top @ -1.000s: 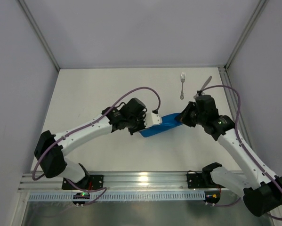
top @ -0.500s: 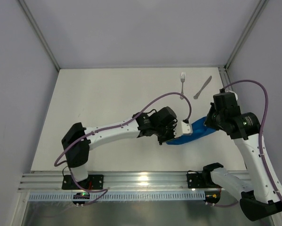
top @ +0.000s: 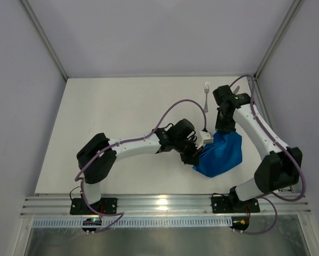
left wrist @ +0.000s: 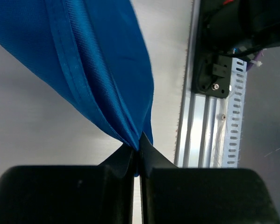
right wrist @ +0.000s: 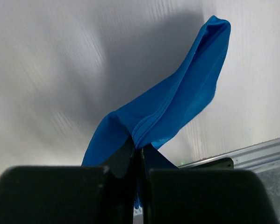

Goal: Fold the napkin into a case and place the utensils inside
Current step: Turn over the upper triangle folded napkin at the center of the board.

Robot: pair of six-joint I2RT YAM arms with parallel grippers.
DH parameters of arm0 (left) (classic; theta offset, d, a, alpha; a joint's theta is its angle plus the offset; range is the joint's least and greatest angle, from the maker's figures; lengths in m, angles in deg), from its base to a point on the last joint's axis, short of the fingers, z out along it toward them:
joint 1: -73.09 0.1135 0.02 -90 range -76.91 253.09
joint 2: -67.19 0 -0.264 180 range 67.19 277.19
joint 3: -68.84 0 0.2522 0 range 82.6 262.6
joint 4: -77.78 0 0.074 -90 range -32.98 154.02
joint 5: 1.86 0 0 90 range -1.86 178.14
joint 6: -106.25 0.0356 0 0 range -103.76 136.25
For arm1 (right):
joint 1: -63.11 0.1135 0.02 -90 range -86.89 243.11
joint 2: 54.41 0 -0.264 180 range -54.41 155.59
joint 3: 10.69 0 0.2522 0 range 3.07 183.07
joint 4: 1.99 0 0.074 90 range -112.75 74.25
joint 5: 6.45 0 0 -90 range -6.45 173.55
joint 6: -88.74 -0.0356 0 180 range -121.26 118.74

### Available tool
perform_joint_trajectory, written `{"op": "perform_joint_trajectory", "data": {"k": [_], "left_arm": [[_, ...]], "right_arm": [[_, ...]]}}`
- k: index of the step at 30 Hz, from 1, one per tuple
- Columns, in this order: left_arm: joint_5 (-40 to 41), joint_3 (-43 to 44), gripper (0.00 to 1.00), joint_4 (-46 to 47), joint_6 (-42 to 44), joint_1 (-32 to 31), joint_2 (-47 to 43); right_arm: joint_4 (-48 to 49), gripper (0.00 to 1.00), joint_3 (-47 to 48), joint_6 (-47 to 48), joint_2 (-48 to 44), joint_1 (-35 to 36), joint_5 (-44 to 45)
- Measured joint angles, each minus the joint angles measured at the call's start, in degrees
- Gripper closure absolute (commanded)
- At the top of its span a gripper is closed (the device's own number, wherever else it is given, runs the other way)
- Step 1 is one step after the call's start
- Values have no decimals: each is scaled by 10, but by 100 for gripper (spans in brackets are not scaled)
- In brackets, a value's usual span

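The bright blue napkin [top: 221,154] hangs as a folded, drooping sheet between my two grippers at the right of the table. My left gripper [top: 204,141] is shut on its left corner; in the left wrist view the cloth [left wrist: 97,70] runs up from the pinched jaws [left wrist: 137,151]. My right gripper [top: 225,131] is shut on its upper edge; in the right wrist view the cloth [right wrist: 177,107] rises from the shut jaws [right wrist: 140,149]. The silver fork [top: 206,95] lies at the back right. The knife is hidden behind my right arm.
The aluminium rail [top: 159,205] runs along the table's near edge and also shows in the left wrist view [left wrist: 210,140]. The white table [top: 116,117] is bounded by grey walls and a frame post [top: 271,48] at the back right.
Both grippers carried the napkin right. The right arm swung back over the knife, its gripper now above the cloth, which changed from a narrow stretched strip into a wider hanging sheet.
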Motion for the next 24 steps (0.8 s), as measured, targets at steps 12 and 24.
{"op": "perform_joint_trajectory", "data": {"k": [12,24], "left_arm": [[-75,-41,100,96,-132,158,60],[-57,8,100,30,-85,132,46]], "right_arm": [[99,96,226,-2,316,89,-27],[100,96,162,-9,117,68,10]]}}
